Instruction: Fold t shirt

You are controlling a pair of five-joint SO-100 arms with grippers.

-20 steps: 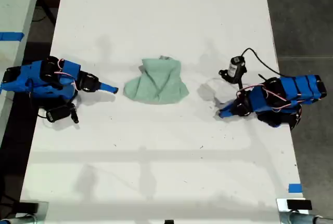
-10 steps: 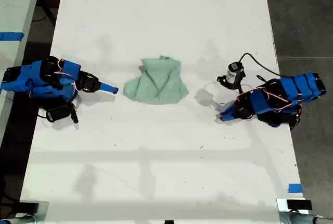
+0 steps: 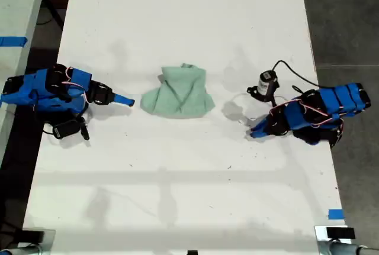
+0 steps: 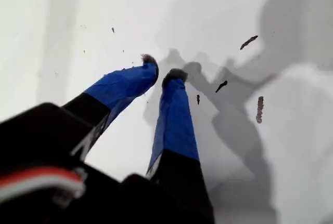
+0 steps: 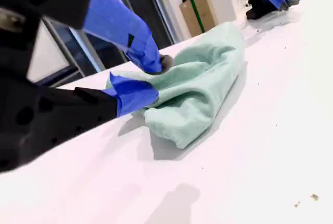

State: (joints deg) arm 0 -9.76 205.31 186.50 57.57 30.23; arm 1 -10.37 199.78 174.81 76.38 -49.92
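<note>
the white worktop (image 3: 177, 196) fills most of the exterior view, running lengthwise from top to bottom, with dark floor past its edge on the exterior view's right and a pale second surface with a strip of blue tape at the exterior view's left. two blue arms lie low on it at opposite sides. the arm at the exterior view's left carries my second gripper (image 3: 125, 100), its tip just beside the shirt's edge; the arm at the exterior view's right carries my first gripper (image 3: 256, 131), well apart from the shirt, over bare worktop. between them, near the middle of the worktop, lies the t shirt (image 3: 177, 94), pale mint green, wrinkled and bundled into a rough folded heap. in the second wrist view the t shirt (image 5: 200, 86) sits right at my second gripper (image 5: 156, 81), whose blue-taped jaws stand parted with nothing between them, the upper tip close against the cloth; whether it touches i cannot tell. in the first wrist view my first gripper (image 4: 161, 76) points down at the scuffed white surface, its jaws released with a small gap between the tips, grasping nothing. a small black-and-silver camera (image 3: 266, 82) on a black cable sits by the first arm.
</note>
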